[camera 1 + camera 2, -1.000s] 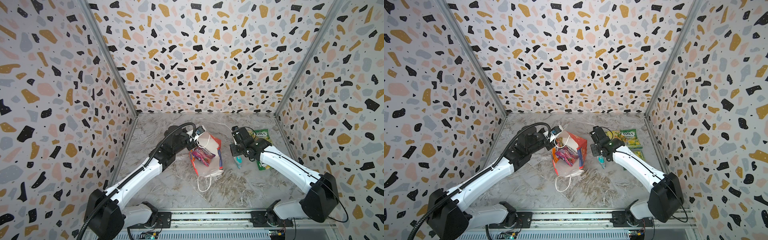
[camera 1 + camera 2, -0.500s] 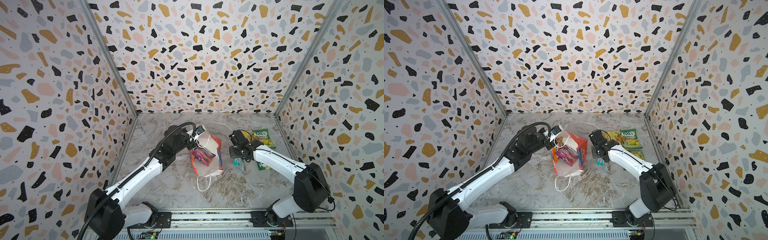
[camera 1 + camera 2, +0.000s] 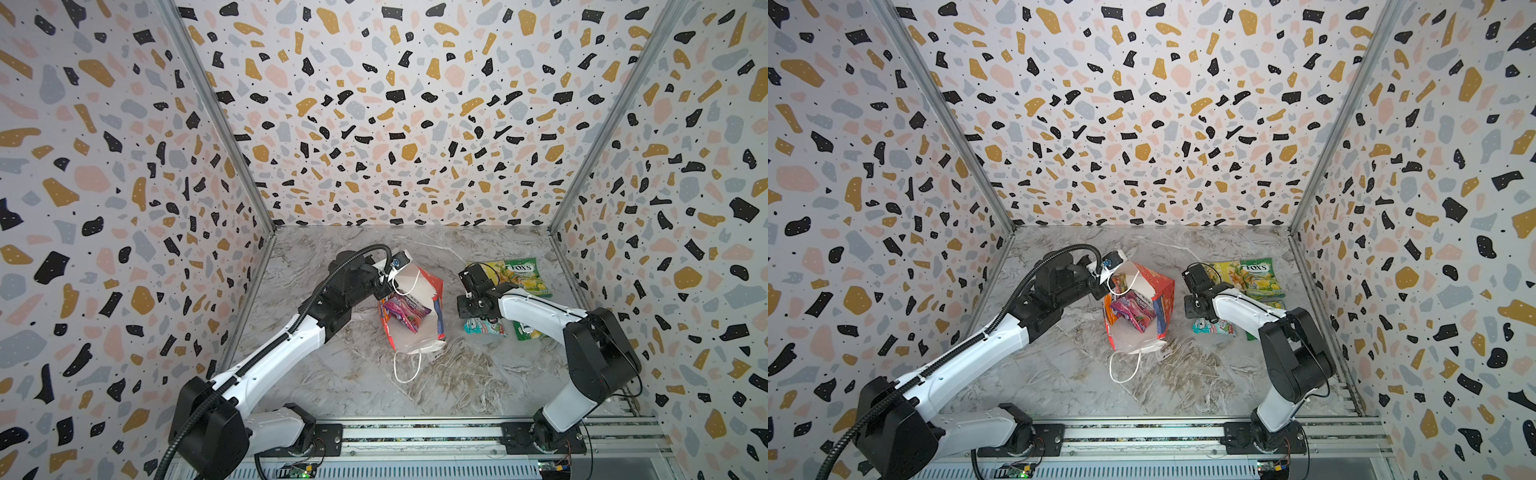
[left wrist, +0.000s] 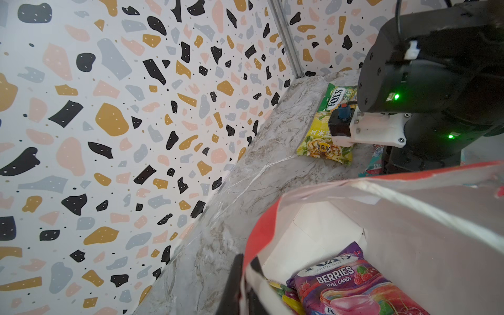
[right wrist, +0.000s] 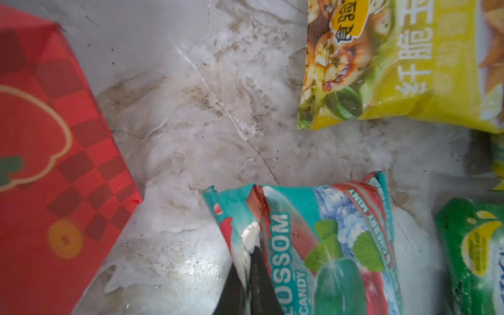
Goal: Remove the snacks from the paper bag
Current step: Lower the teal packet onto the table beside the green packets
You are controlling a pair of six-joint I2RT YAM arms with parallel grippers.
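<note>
- The left claw (image 4: 244,281) is clamped on the rim of the bag (image 3: 438,291) and holds its mouth open. A purple packet (image 3: 405,309) and at least one more packet lie inside, just below that claw.
- The right claw (image 5: 246,289) pinches a corner of the teal packet (image 5: 327,245), which lies on the surface (image 3: 353,374) directly under it. A yellow packet (image 5: 409,68) and a green packet (image 5: 477,259) lie near this claw, with the bag on its other side.
- If the right claw lifts before it has fully let go, the thin foil corner could cling. That would drag the teal packet along or flip it onto its neighbours.
- A tug from the left claw could tear the paper rim or tip the bag, closing the mouth to the next reach.
- A second ago the teal packet hung from the right claw, clear of the surface. The claw has since come down and the packet now rests flat. The left claw and the bag have not moved.
</note>
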